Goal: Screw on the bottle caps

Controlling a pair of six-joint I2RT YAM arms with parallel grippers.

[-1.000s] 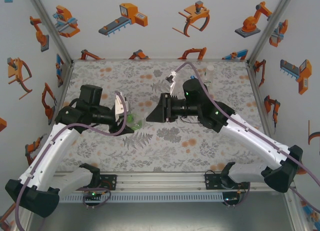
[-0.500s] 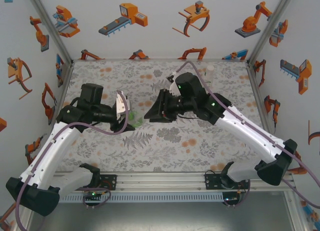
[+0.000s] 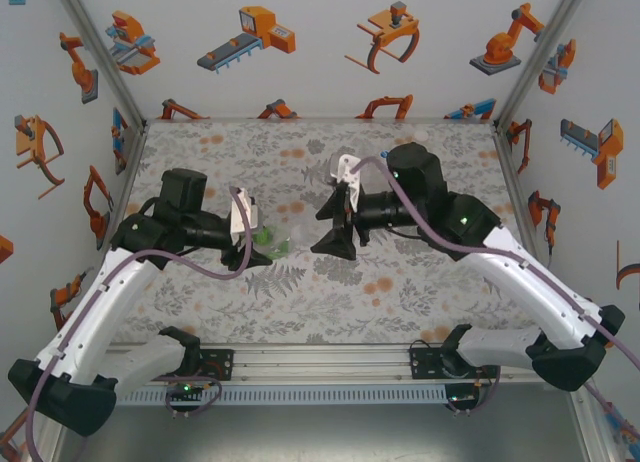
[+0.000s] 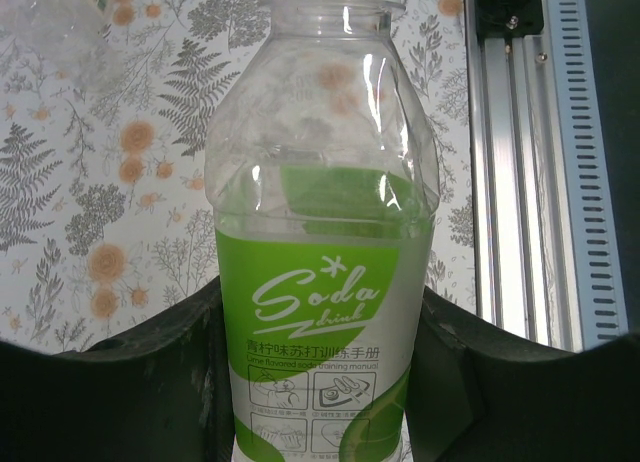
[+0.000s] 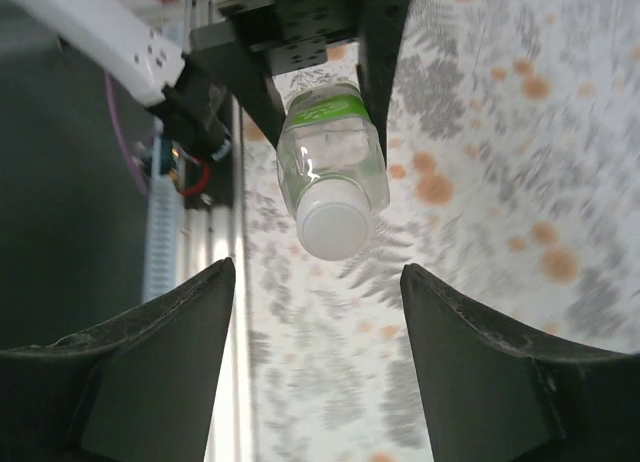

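Left edge: white wall panel with orange robot prints (image 3: pixel 60 132) stands along the left side of the grey floral-print tabletop (image 3: pixel 420 282); the left arm's elbow is near it.
Left gripper (image 4: pixel 320 300): black fingers (image 4: pixel 130 382) pressed against both sides of the bottle's labelled lower body.
Bottle: small clear plastic bottle with a green-and-white label (image 4: pixel 320 182), held above the tabletop left of centre, neck pointing right.
Cap: small round white plastic cap (image 5: pixel 333 228) sits on the bottle's neck, facing the right gripper.
Right gripper (image 5: pixel 315 274): jaws spread wide, nothing between them; just apart from the cap.
Near edge: aluminium rail (image 3: pixel 320 362); bare tabletop lies between it and both grippers.
Far edge: bare tabletop strip runs along the back wall, left of centre.
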